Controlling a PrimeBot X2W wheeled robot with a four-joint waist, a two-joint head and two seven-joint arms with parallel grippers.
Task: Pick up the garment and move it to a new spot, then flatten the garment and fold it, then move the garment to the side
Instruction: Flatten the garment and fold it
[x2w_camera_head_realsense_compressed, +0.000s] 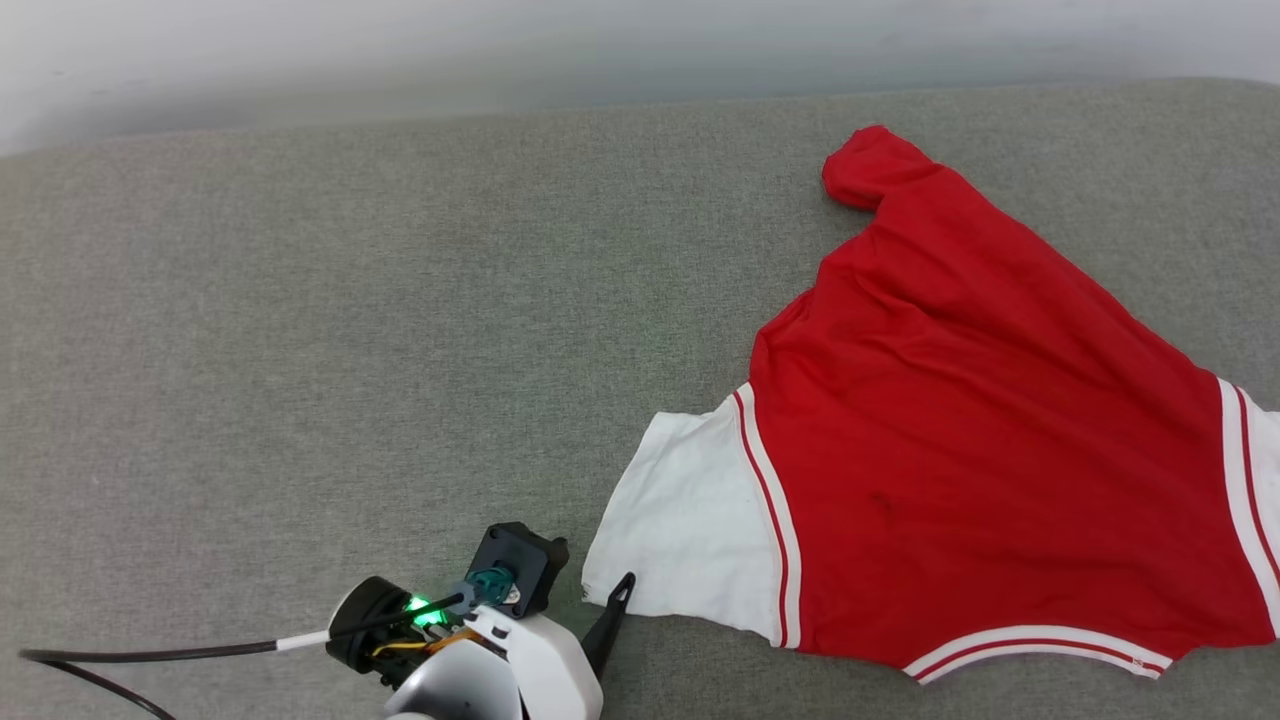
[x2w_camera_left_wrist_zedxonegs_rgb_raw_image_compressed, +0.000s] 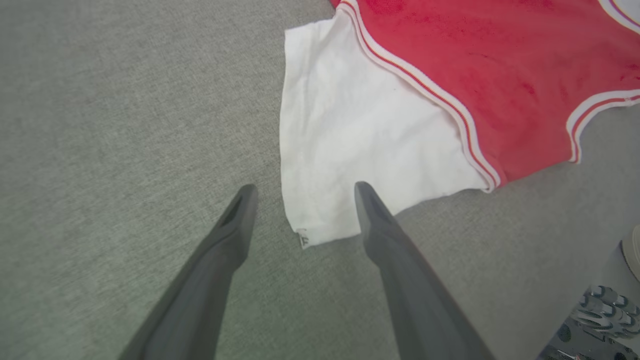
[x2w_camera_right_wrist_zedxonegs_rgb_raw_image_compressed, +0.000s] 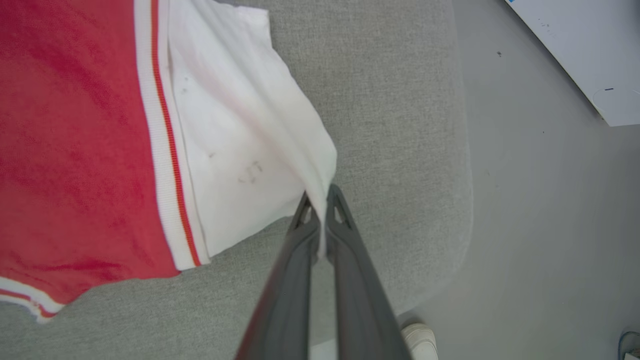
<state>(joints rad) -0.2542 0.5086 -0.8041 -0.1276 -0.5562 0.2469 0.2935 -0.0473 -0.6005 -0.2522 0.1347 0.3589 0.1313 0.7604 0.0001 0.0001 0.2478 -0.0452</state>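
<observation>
Garment (x2w_camera_head_realsense_compressed: 950, 430): spread on counter's (x2w_camera_head_realsense_compressed: 300, 350) right half; right pincer (x2w_camera_right_wrist_zedxonegs_rgb_raw_image_compressed: 320, 195) clenched on right-hand sleeve (x2w_camera_right_wrist_zedxonegs_rgb_raw_image_compressed: 240, 125) hem; left pincer (x2w_camera_left_wrist_zedxonegs_rgb_raw_image_compressed: 305, 192) released, astride left-hand sleeve (x2w_camera_left_wrist_zedxonegs_rgb_raw_image_compressed: 360, 125) corner.

1 garment (x2w_camera_head_realsense_compressed: 960, 420) with 2 white sleeves (x2w_camera_head_realsense_compressed: 680, 530). 2 grippers, left gripper (x2w_camera_left_wrist_zedxonegs_rgb_raw_image_compressed: 305, 189) and right gripper (x2w_camera_right_wrist_zedxonegs_rgb_raw_image_compressed: 320, 194), 2 fingers each. 1 grey surface (x2w_camera_head_realsense_compressed: 300, 350). 1 black cable (x2w_camera_head_realsense_compressed: 150, 655). 1 white shoe (x2w_camera_right_wrist_zedxonegs_rgb_raw_image_compressed: 420, 340). Possibly 1 patterned shoe (x2w_camera_left_wrist_zedxonegs_rgb_raw_image_compressed: 600, 310), cropped. 1 white board (x2w_camera_right_wrist_zedxonegs_rgb_raw_image_compressed: 590, 45).
</observation>
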